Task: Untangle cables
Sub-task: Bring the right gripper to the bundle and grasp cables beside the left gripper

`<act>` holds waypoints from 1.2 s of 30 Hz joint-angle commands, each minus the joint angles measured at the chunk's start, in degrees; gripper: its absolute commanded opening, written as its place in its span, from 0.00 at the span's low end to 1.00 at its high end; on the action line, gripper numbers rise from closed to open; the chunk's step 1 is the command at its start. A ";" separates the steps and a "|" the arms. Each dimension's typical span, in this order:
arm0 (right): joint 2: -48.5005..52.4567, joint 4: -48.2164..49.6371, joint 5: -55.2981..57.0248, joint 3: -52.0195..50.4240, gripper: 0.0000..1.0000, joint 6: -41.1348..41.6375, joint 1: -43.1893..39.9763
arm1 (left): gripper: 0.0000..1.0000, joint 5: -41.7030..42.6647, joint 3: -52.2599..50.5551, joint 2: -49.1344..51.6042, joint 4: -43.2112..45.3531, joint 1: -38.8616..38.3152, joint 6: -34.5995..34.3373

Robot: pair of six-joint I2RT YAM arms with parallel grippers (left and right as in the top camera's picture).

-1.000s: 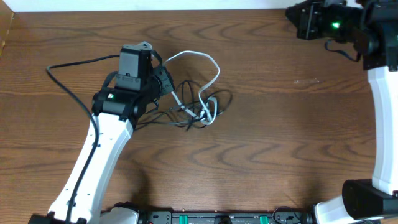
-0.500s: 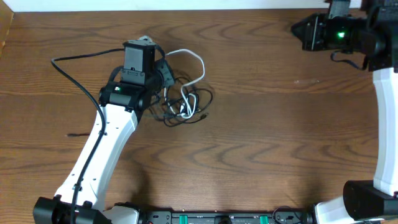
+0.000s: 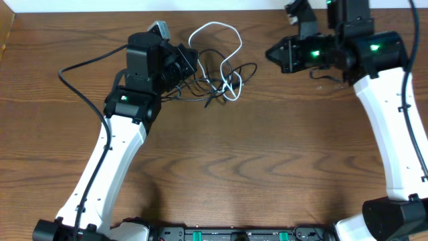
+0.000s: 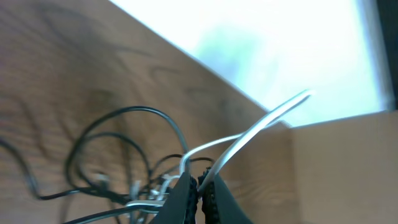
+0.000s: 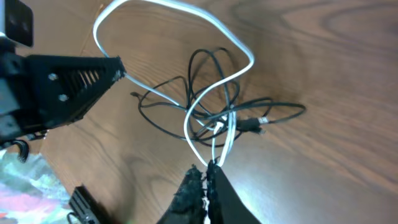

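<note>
White and black together, the cables (image 3: 217, 80) hang bunched near the far edge of the table (image 3: 281, 154), left of centre and between the two arms. The white cable (image 4: 267, 117) throws one wide loop toward the far edge, then doubles back down into the knot. There the black cables (image 5: 249, 124) cross it in several thin loops, a small plug sticking out to one side.

The left gripper (image 4: 198, 186) is at the left side of the bunch. Its fingers are pressed together on the white cable, which runs up and away from between them in the left wrist view. This grip probably works as an anchor, since holding one strand fast gives the other arm something to pull against. It also seems to lift the bunch clear of the wood.

The right gripper (image 5: 204, 183) is to the right of the bunch, pointing at it from near but apart in the overhead view. Its fingers look closed or very nearly so, with nothing between them. In its own camera the tips line up with the low bend of the white cable, but that overlap looks like depth and not contact. My guess is that it is lining up on that bend, and it would need to spread its fingers before taking it.

No tray, box or bin shows in any view, and the cables hang above bare wood.
</note>
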 commanded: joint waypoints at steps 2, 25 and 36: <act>0.28 6.99 -1.07 -5.20 0.19 6.84 3.89 | 0.08 1.62 1.03 -3.26 3.78 0.20 -7.61; 0.74 29.70 8.48 -17.81 0.37 23.41 11.85 | 0.08 7.39 1.03 -3.72 7.69 0.20 -12.55; 7.93 38.34 4.46 -17.81 0.41 24.22 13.62 | 0.08 13.99 1.03 -3.72 7.82 0.20 -12.39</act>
